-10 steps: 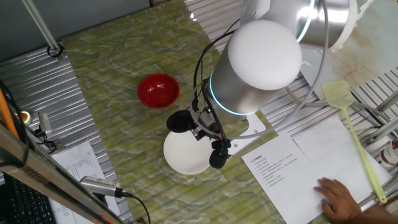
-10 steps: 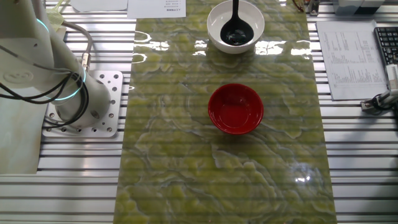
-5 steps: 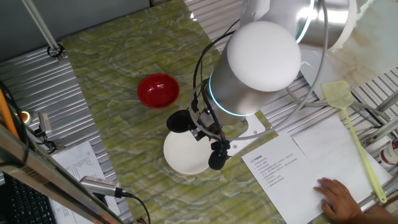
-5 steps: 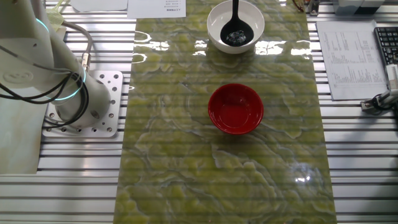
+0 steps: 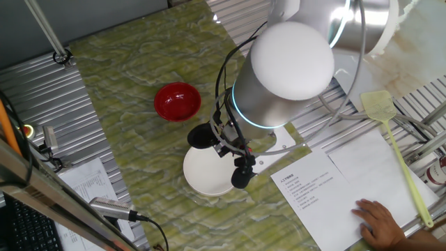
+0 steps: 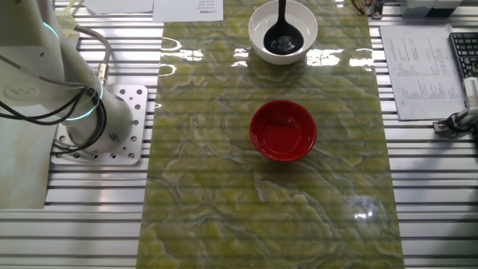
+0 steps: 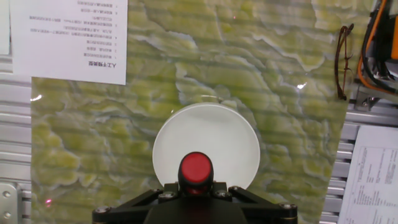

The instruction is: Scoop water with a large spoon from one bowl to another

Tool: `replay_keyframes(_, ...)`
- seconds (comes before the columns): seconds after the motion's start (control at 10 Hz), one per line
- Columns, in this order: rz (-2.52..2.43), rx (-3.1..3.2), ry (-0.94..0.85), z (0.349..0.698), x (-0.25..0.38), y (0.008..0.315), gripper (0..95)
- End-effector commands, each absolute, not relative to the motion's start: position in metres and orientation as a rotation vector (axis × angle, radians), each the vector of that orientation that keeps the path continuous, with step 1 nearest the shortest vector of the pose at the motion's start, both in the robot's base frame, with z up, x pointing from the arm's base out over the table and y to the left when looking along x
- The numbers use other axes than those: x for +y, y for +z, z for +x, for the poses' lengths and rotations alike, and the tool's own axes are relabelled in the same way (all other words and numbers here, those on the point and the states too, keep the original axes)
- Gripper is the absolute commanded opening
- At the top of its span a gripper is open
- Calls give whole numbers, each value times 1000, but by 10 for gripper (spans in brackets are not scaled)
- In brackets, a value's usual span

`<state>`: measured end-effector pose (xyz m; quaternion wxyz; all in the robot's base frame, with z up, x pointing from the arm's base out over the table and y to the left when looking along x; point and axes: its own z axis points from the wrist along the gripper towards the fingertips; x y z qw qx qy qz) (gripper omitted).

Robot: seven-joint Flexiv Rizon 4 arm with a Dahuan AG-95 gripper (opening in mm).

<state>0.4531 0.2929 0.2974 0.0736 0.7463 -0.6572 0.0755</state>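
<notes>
The large spoon is a black ladle. Its cup (image 6: pixel 281 42) sits inside the outline of the white bowl (image 6: pixel 299 46) at the far end of the mat, and wet glints show in the cup. In one fixed view the cup (image 5: pixel 201 136) shows at the white bowl's (image 5: pixel 205 174) far rim. My gripper (image 7: pixel 196 188) is shut on the handle just below its red tip (image 7: pixel 196 167), which hides the cup in the hand view, with the white bowl (image 7: pixel 230 140) behind it. The small red bowl (image 6: pixel 283 131) stands apart at mid-mat and also shows as the red bowl (image 5: pixel 177 101).
A yellow-green fly swatter (image 5: pixel 391 143) lies at the right beside printed sheets (image 5: pixel 306 187), and a person's hand (image 5: pixel 380 222) rests on them. The robot base (image 6: pixel 97 119) stands left of the mat. A microphone (image 5: pixel 111 208) and papers lie on the ribbed table (image 5: pixel 42 104).
The arm has hardly moved. The ladle cup has barely moved at the white bowl, and its wet glints have changed.
</notes>
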Motion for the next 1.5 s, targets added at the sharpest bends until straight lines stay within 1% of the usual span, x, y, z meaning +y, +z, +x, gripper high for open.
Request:
replay_keyframes(0.1, 2229, -1988, 226, 453, 293, 297, 0)
replay_keyframes(1.5, 2217, -1988, 251, 454, 280, 300, 0)
